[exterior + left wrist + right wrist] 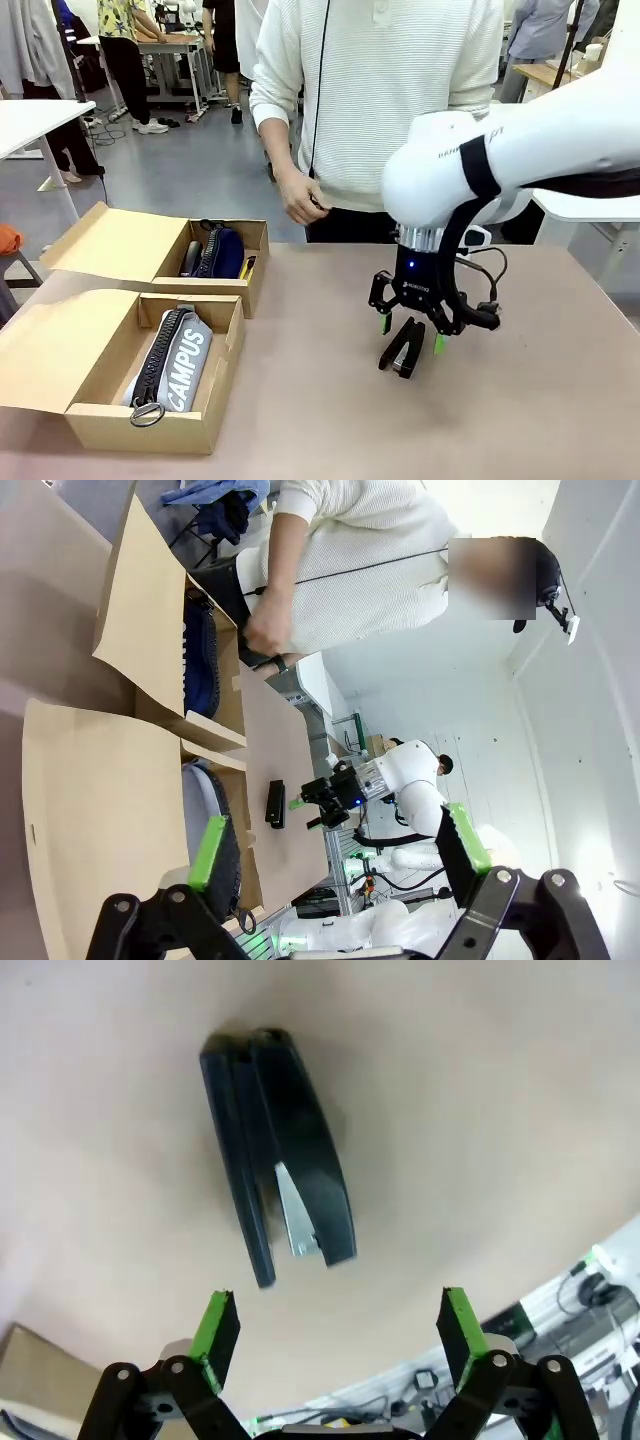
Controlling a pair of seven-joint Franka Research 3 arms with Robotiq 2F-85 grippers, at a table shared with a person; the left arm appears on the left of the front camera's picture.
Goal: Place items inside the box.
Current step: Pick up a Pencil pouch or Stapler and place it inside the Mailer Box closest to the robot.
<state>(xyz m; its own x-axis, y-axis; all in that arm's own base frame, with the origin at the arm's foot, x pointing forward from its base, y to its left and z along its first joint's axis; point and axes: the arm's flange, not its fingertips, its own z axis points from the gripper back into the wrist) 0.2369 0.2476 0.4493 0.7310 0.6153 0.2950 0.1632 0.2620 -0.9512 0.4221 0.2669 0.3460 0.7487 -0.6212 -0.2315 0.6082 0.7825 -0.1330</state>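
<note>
Hovering with its jaws spread wide and holding nothing, the right gripper (pixel 411 335) points down at the black stapler (pixel 402 350), which lies on the table (pixel 300 400) just below its 2 green pads, clear of both in the wrist view. Off to the left, the grey CAMPUS pouch (pixel 175 360) lies inside the nearer cardboard box (pixel 140 430), its flap open. Another box (pixel 120 245) sits just behind. The left gripper (pixel 335 845) gapes wide too, empty.

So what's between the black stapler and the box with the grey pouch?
In the front view, only bare brown tabletop lies between the black hinged stapler and the tan cardboard box holding the grey fabric pouch.
</note>
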